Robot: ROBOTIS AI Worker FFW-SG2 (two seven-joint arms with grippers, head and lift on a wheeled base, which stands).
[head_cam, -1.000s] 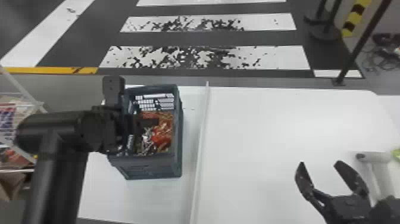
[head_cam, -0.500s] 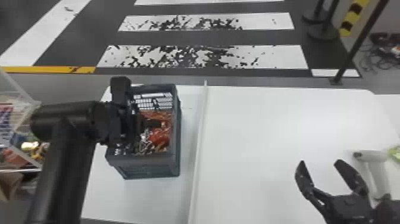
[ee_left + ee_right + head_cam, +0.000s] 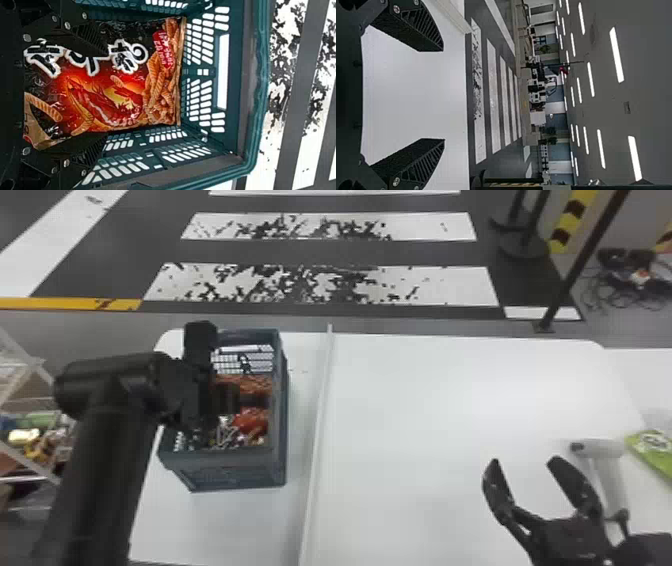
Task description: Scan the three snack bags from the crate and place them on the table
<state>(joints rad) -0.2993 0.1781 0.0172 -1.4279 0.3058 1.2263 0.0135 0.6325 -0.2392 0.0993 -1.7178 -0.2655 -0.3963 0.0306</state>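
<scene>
In the head view my left gripper (image 3: 250,400) is at the crate (image 3: 225,470), its fingers over the contents. Orange-red snack packaging (image 3: 252,422) lies inside; how many bags cannot be told. The left wrist view has my left gripper (image 3: 106,94) open, with fingers spread along two sides of a black and red snack bag (image 3: 107,103) picturing ridged sticks. My right gripper (image 3: 525,462) waits open over the table at the right, nothing between its fingers; in the right wrist view the gripper (image 3: 443,95) has white tabletop behind it.
A pale handheld scanner (image 3: 607,470) is beside my right gripper, with a green packet (image 3: 652,447) at the table's right. A raised white strip (image 3: 320,430) divides the table (image 3: 440,415) from the crate's side. A shelf rack (image 3: 30,365) stands at far left.
My left arm has moved rightward, bringing its gripper farther in over the crate. The right gripper has stayed in place, and the head view has shifted slightly.
</scene>
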